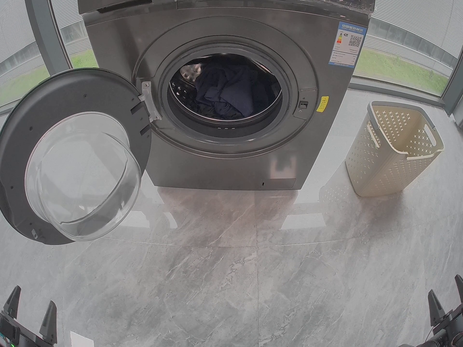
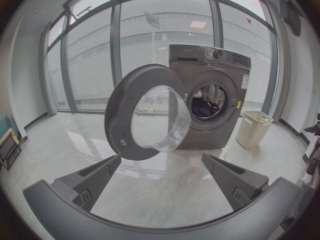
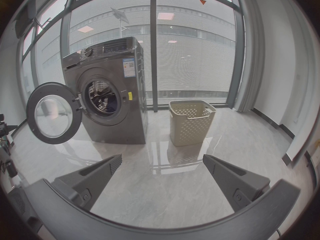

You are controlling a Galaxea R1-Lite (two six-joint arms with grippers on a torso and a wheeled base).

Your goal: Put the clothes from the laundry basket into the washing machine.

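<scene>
Since the laundry basket (image 1: 390, 150) looks bare inside in the head view, I'd call the transfer done or nearly so. Dark clothes (image 1: 226, 92) sit in the drum (image 1: 177, 91) of the washing machine (image 1: 217, 169), which stands at the far edge of the floor (image 1: 241, 275) by the windows (image 1: 410, 34). Its door (image 1: 72, 92) is swung wide toward the robot's left, and the basket stands upright just beside the machine's right front corner. The left gripper (image 1: 34, 297) and right gripper (image 1: 444, 285) hang low over the near floor, spread and holding nothing. Left wrist view: left gripper (image 2: 160, 157) released, nothing between the fingers (image 2: 96, 174); door and drum ahead, dark fabric inside. Right wrist view: right gripper (image 3: 161, 157) likewise released and empty, well apart from the basket (image 3: 191, 127), whose wall hides its inside. What's left, my guess: confirm the basket bottom is bare — maybe shut the door.
</scene>
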